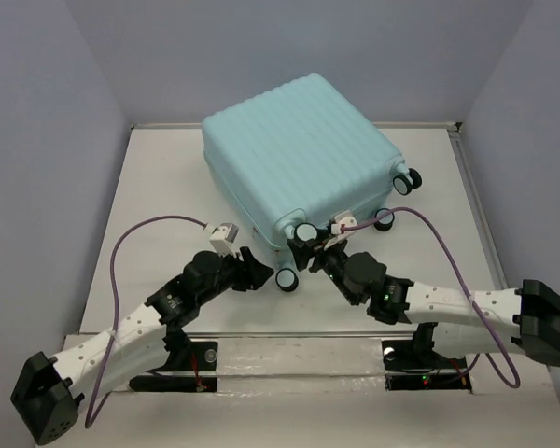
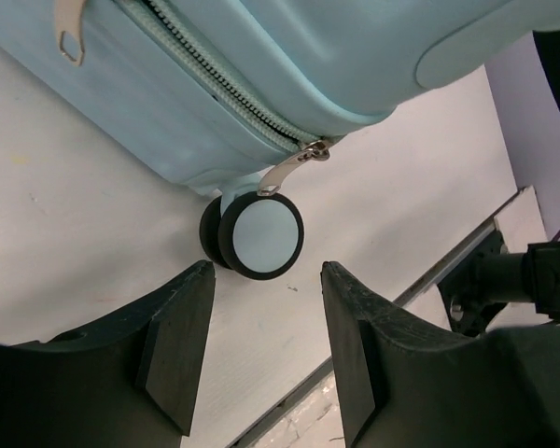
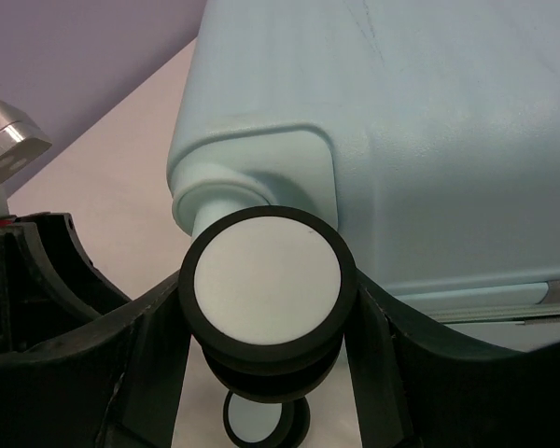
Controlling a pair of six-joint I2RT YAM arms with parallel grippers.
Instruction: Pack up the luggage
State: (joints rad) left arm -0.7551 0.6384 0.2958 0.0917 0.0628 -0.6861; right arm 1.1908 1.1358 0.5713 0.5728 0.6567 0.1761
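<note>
Luggage (image 1: 299, 154) lies zipped on the table (image 1: 159, 187), wheels twd the arms – R gripper (image 3: 266, 359) looks clamped on the upper caster (image 3: 266, 289), prob. to steady the case – while L gripper (image 2: 266, 317) hangs half-open, just short of the lower caster (image 2: 261, 235) & zip pull (image 2: 294, 163).

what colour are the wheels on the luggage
Each wheel has a pale whitish face ringed by a black tyre, clearest in the right wrist view.
</note>
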